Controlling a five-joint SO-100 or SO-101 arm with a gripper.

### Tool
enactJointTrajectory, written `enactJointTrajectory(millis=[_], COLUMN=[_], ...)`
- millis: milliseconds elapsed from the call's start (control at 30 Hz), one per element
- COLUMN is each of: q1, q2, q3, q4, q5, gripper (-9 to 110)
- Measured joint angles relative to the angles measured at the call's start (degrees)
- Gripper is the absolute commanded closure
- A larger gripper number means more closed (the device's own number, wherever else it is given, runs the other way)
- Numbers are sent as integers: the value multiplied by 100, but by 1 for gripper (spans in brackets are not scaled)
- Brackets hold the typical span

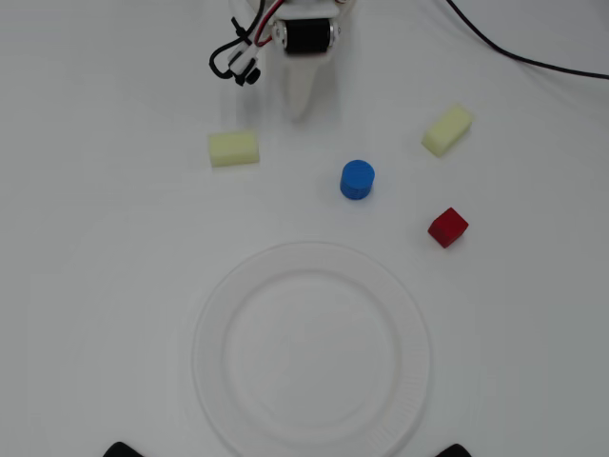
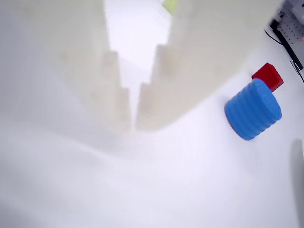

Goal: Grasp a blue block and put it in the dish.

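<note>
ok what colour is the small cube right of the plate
Red; the cube shows best in the overhead view, lying apart from the plate.

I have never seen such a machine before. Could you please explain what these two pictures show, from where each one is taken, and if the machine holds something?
This is a small robot arm with a two-finger gripper, working on a white table. The overhead view looks straight down: the arm enters from the top edge. Below it lie a blue block, a red cube, two pale yellow blocks, and a large white dish, which is empty.

The wrist view comes from a camera riding on the arm itself. The big pale shapes are the gripper's two fingers, nearly closed with only a thin gap and nothing between them. The blue block sits to their right, untouched, with the red cube behind it.
</note>
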Motion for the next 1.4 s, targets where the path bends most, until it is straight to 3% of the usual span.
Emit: enactJointTrajectory(millis=[367, 667, 967, 1400], q1=[18, -193, -923, -1494], q2=[-193, -4078, -6609, -8947], q3=[-659, -3032, -4957, -6521], q4=[-26, -70, 114, -35], q5=[79, 88, 97, 237], gripper=[101, 95, 69, 68])
